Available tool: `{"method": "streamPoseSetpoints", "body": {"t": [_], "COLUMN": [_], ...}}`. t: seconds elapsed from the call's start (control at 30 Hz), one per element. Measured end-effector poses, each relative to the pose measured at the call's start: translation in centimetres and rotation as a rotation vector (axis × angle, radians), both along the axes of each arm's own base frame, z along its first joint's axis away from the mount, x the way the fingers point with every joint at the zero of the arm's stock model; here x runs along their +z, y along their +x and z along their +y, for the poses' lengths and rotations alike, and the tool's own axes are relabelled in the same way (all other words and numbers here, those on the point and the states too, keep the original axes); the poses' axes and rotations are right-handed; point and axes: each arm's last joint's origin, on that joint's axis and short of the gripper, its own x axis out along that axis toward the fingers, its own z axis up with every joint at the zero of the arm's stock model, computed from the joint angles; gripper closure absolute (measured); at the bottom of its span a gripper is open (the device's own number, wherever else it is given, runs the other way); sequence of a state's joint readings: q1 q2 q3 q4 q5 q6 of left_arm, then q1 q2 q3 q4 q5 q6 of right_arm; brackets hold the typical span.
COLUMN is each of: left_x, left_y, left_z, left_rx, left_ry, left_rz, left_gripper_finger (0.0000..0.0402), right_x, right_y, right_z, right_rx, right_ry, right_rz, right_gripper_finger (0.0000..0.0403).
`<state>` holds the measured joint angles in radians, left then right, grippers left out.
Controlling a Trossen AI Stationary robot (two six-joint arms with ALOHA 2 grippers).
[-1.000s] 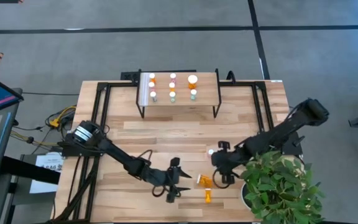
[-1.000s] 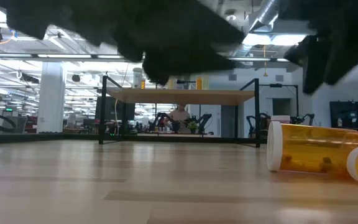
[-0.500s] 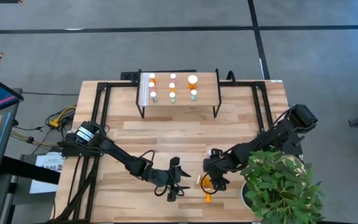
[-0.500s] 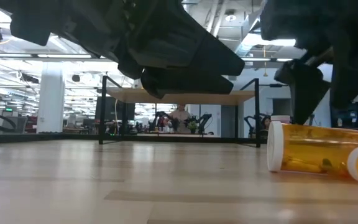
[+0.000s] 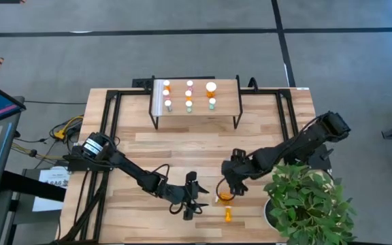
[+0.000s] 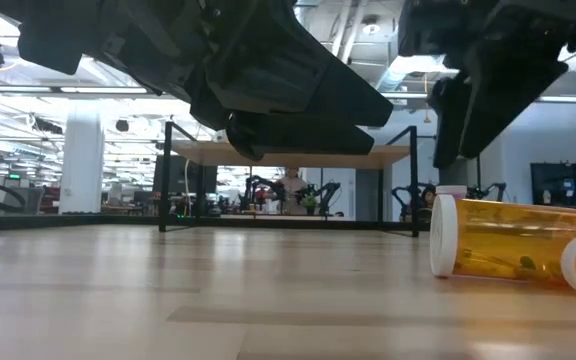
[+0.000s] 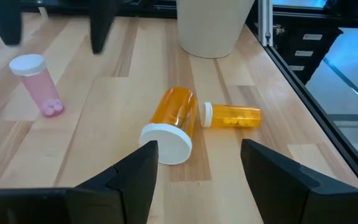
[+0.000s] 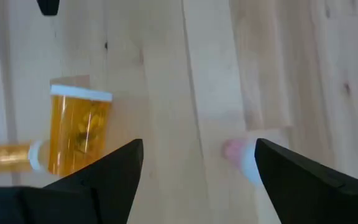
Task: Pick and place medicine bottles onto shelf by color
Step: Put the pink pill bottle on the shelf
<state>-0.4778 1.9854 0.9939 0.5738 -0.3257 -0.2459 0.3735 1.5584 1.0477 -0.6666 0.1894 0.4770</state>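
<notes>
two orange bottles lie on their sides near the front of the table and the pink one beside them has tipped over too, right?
Not quite: the pink bottle stands upright, cap on top, as the left wrist view shows. The two orange bottles, wide and slim, do lie on their sides.

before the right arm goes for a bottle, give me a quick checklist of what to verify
1. Right claw open: ok, fingers spread wide and empty.
2. Target picked: cannot tell; the claw hangs between the wide orange bottle and the pink bottle.
3. Wide orange bottle graspable: not ok as it lies; it is on its side, with the thin orange bottle right beside it.
4. Pink bottle upright: ok, standing apart from the others.
5. Left claw out of the way: not ok; it is open and hovers close to the same bottles.
6. Room on the shelf: ok, bare wood on the right part.
</notes>
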Motion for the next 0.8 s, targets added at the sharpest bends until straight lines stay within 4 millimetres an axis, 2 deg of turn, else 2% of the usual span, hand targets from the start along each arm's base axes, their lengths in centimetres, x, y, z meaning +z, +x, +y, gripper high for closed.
{"method": "streamPoseSetpoints", "body": {"t": [0.23,0.4,0.5,0.8], "left_x": [0.0,0.0,-0.1,-0.1], "left_y": [0.0,0.0,-0.1,-0.1], "left_z": [0.0,0.0,0.0,0.0], "left_rx": [-0.001,-0.001,-0.005,-0.003], "left_ry": [0.001,0.002,0.003,0.006], "left_rz": [0.003,0.004,0.01,0.015], "left_gripper_finger": [0.0184,0.0184,0.0184,0.0184], "right_x": [1.4,-0.2,-1.2,-0.1], "right_y": [-0.1,-0.6,-1.0,-3.4], "right_z": [-2.8,-4.4,-4.6,-4.6], "right_rx": [-0.048,-0.064,-0.063,-0.048], "right_ry": [-0.054,-0.042,-0.042,0.015], "right_rz": [-0.037,0.011,0.016,-0.155], "right_gripper_finger": [0.0076,0.0076,0.0076,0.0076]}}
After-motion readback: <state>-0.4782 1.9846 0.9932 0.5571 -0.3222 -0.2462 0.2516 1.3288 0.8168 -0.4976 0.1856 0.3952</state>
